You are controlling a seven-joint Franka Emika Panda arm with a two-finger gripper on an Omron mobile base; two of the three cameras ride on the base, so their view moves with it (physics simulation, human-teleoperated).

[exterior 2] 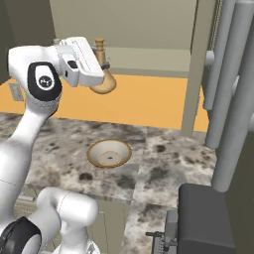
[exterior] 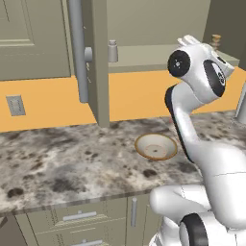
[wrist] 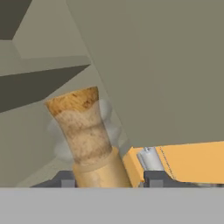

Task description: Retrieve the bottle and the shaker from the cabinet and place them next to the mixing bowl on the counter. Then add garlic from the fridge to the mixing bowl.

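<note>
One mixing bowl (exterior: pixel 155 146) sits on the speckled counter (exterior: pixel 62 163) — everything else is placed from it. Above and behind the bowl, the cabinet (exterior: pixel 144 53) stands open, its door (exterior: pixel 98 62) swung out toward the camera. On the cabinet shelf, up and left of the bowl, stands one shaker (exterior: pixel 113 51). Up and right of the bowl, one bottle (wrist: pixel 87 135) with a cork-like top hangs in the air in front of the shelf — the hand (wrist: pixel 107 178) has a finger on each side of its tan body, and they are clamped.
</note>
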